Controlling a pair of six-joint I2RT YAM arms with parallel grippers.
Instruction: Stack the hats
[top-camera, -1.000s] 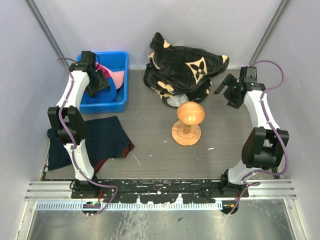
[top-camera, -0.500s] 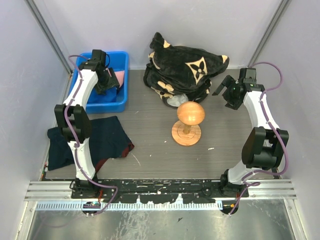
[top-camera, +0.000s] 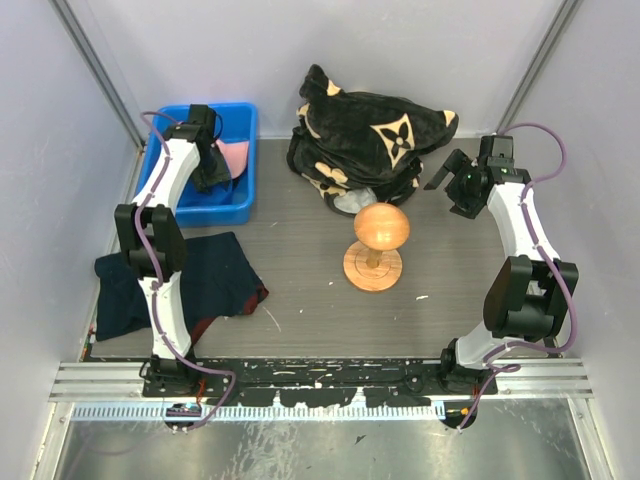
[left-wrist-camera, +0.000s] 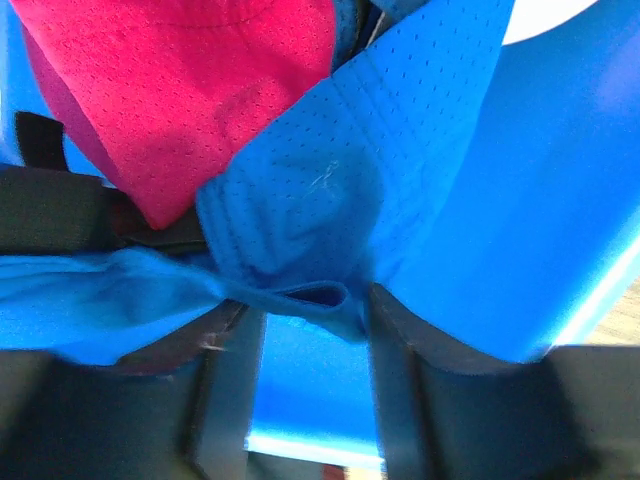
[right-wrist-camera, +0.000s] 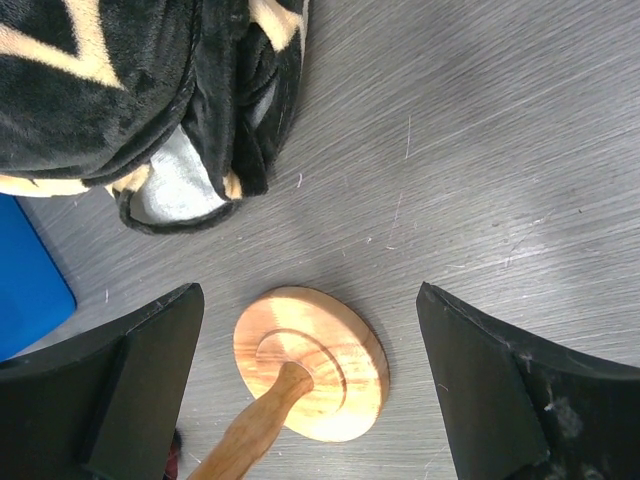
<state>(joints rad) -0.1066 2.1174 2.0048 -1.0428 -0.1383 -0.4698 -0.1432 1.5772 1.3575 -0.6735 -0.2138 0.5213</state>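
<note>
Nearest, wooden hat stand (top-camera: 375, 245): standing bare on the counter (top-camera: 300, 300). Beyond, right fingers (right-wrist-camera: 140, 380): hovering, spread wide, holding nothing. Farthest, blue bin (top-camera: 240, 205): left fingers (left-wrist-camera: 230, 400) half-spread, straddling a royal blue cap (left-wrist-camera: 340, 190) fold beside the magenta cap (left-wrist-camera: 190, 90); grip, I cannot tell. I am judging first pickup underway; next calling for firm pinching, lifting clear.

Three visible caps (left-wrist-camera: 330, 190), one blue bin (top-camera: 205, 212), one wooden stand (top-camera: 380, 228), one plush bundle (top-camera: 375, 135), one navy cloth (top-camera: 215, 275)
</note>
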